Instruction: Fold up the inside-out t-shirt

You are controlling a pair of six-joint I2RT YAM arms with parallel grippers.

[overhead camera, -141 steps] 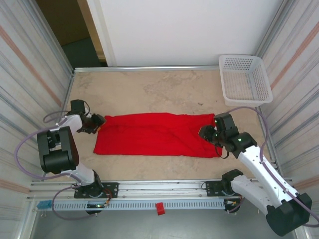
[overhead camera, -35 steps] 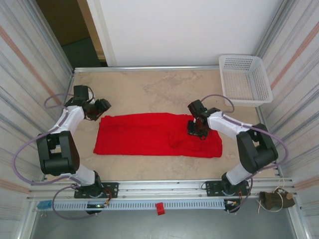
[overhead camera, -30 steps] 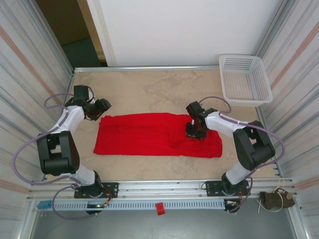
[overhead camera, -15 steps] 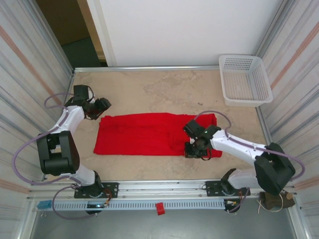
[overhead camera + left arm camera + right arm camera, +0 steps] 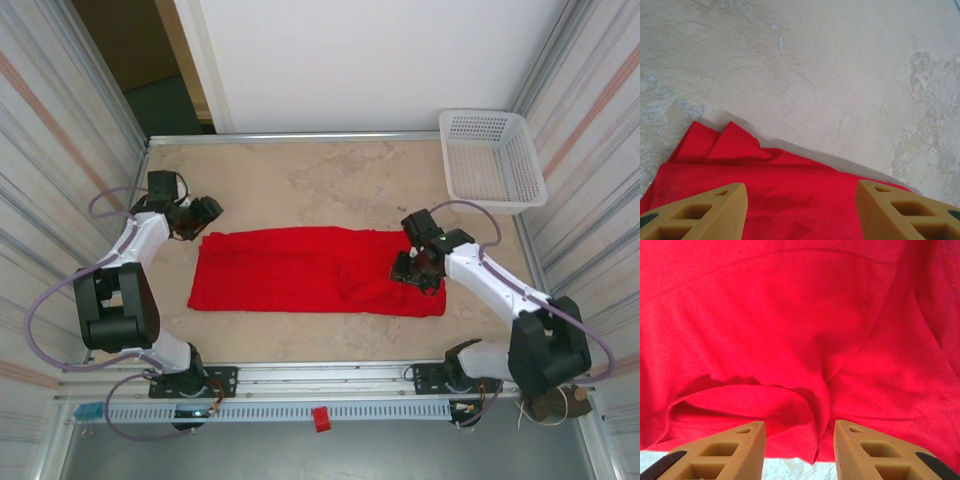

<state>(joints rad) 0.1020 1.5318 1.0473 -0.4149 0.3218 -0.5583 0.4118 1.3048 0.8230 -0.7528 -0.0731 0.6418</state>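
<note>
We note red t-shirt (image 5: 300, 270) flat, frame ctr; left hand (image 5: 207, 214) open, empty, at its upper-left corner; right hand (image 5: 408, 270) part-open, empty, over right end.

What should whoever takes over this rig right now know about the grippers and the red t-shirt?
Left gripper: open, empty, at the far-left corner of the t-shirt.
Right gripper: open, empty, low over a rumpled fold near the right end.
The t-shirt lies flat on the table as a long band running left to right. The white basket stands apart at the far right corner.
Done: it looks folded lengthwise into the band.
Left: probably smooth the right-end wrinkle, then fold the band crosswise.
</note>
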